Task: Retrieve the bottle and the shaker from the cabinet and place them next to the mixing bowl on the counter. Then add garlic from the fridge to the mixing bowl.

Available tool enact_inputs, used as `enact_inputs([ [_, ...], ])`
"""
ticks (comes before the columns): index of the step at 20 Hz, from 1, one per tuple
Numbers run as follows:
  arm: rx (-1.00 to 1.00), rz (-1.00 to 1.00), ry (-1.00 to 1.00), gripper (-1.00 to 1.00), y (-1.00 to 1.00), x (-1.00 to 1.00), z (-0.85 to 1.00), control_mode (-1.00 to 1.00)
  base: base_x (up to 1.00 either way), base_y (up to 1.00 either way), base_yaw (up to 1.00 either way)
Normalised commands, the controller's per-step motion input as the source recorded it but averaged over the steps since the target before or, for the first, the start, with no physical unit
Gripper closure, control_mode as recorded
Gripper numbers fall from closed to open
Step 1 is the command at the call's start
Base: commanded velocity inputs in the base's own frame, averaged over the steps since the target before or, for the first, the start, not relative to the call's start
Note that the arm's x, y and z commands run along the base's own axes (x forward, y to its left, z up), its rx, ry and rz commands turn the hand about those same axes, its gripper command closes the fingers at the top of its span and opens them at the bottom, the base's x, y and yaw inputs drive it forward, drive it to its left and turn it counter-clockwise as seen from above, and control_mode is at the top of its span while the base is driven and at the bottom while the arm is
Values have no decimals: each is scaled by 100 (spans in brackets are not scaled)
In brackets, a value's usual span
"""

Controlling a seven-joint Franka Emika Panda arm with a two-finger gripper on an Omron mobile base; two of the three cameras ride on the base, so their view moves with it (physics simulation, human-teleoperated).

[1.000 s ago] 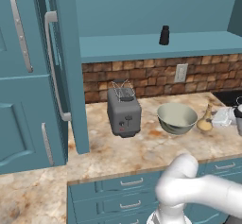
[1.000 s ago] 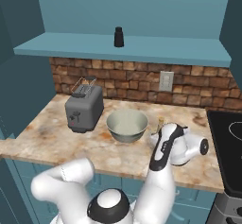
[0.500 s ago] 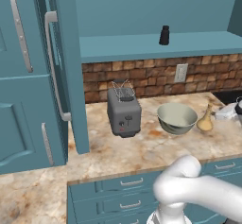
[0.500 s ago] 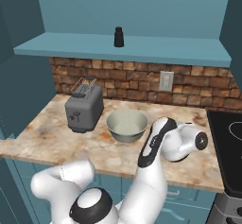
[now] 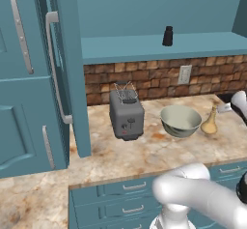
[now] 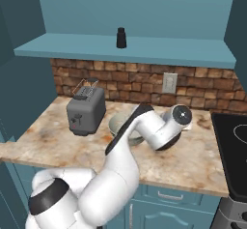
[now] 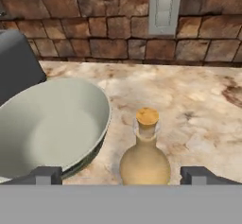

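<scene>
The golden-tan bottle [image 5: 209, 124] [image 7: 144, 159] stands upright on the counter [image 5: 144, 153], just right of the pale grey-green mixing bowl [image 5: 180, 121] [image 7: 47, 128]. My gripper [image 7: 121, 175] is open in front of the bottle, its fingertips [image 7: 47, 175] spread wide on either side and not touching it. The hand [image 5: 238, 101] hovers at the right edge of the left base view. On the teal cabinet shelf [image 5: 144, 49] stands the black shaker [image 5: 167, 36] [image 6: 121, 38]. The fridge [image 5: 29, 78] is at the left, doors closed. My arm hides most of the bowl [image 6: 118, 124] in the right base view.
A grey toaster [image 5: 126, 114] [image 6: 86, 109] stands left of the bowl. A brick backsplash with a wall outlet [image 7: 164, 5] runs behind the counter. A black stovetop [image 6: 231, 146] borders the counter on the right. Teal drawers [image 5: 120, 199] sit below.
The hand has lifted and drawn back a little from the bottle, which stays standing on the counter. The arm's forearm has swung left, in front of the bowl in the right base view.
</scene>
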Motion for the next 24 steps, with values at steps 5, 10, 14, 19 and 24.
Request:
enact_inputs([
  [5, -16, -17, 12, -100, 74, -23, 57, -100, 0, 0, 0],
  [10, -13, -23, 2, -100, 83, -35, 36, -100, 0, 0, 0],
  [14, -11, -20, -3, -100, 82, -52, 71, -100, 0, 0, 0],
  [19, -8, -14, -20, -100, 76, -63, 78, -100, 0, 0, 0],
  [24, -2, -3, -25, -100, 60, -61, 84, -100, 0, 0, 0],
])
